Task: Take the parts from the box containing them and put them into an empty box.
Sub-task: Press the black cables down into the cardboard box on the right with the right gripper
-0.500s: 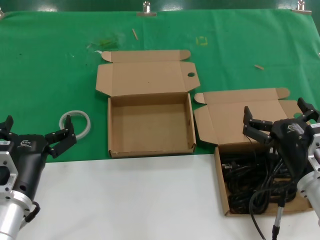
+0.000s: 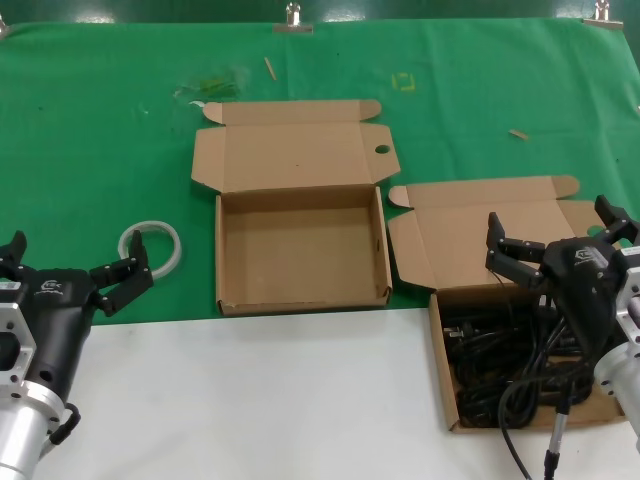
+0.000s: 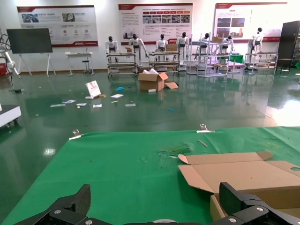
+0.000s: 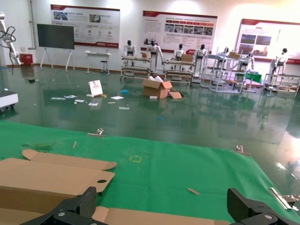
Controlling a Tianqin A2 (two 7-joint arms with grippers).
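On the bench (image 2: 250, 400) we see the empty box (image 2: 300, 250) and, to its right, the box containing them (image 2: 520, 355). The parts (image 2: 510, 370) look light, floppy and tangled; we would pinch a bundle's middle. The right end effector (image 2: 555, 240), spread wide and empty, hovers above them; the left end effector (image 2: 70, 265), also wide and empty, waits by the whitish ring (image 2: 150, 248).

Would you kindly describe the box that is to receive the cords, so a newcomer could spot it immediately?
On the green cloth, two open brown boxes sit side by side. The empty box is the left, central one, beside a whitish ring. Unlike the box containing them, holding black cords, its bottom is bare.
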